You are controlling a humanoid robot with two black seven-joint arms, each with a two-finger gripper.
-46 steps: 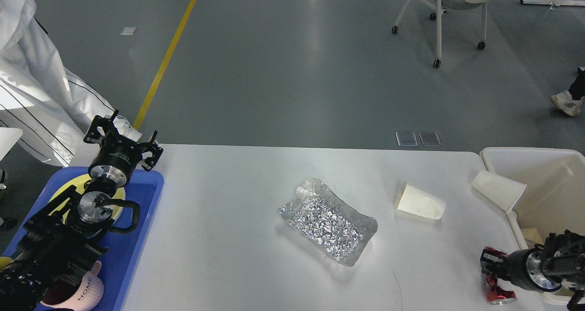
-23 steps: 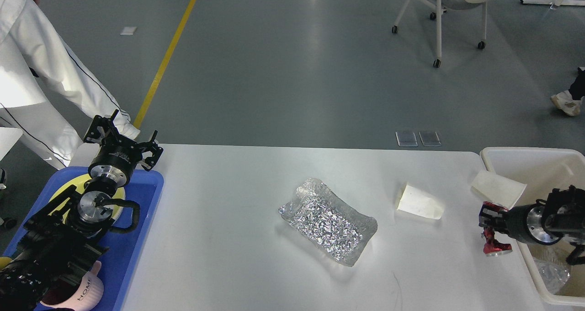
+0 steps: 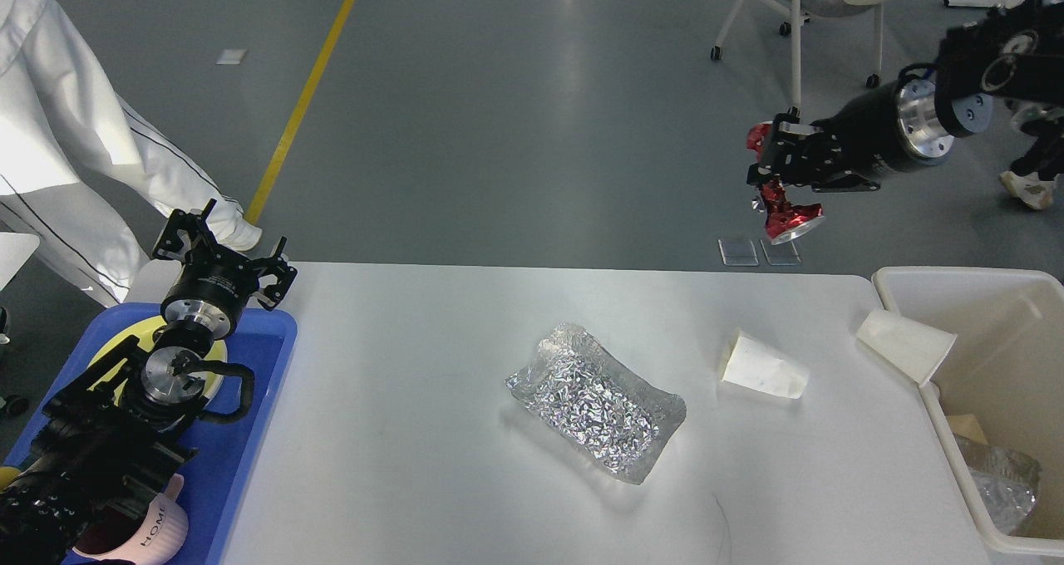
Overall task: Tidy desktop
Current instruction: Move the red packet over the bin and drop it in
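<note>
**Right gripper aloft and empty, desktop below**

The white desktop (image 3: 432,465) fills the lower middle of the head view. On it lie a crinkled silver foil bag (image 3: 595,400) near the centre and a tipped paper cup (image 3: 763,367) to its right. A second paper cup (image 3: 906,345) leans on the rim of the cream bin (image 3: 956,281) at the desktop's right edge.

The right gripper (image 3: 777,191) hangs high above the far right corner, well apart from the surface, its red fingers closed on nothing. The left gripper (image 3: 220,245), fingers spread and holding nothing, sits at the far left corner above the blue tray (image 3: 258,366), which holds a yellow plate (image 3: 218,357) and a pink mug (image 3: 158,536).
</note>
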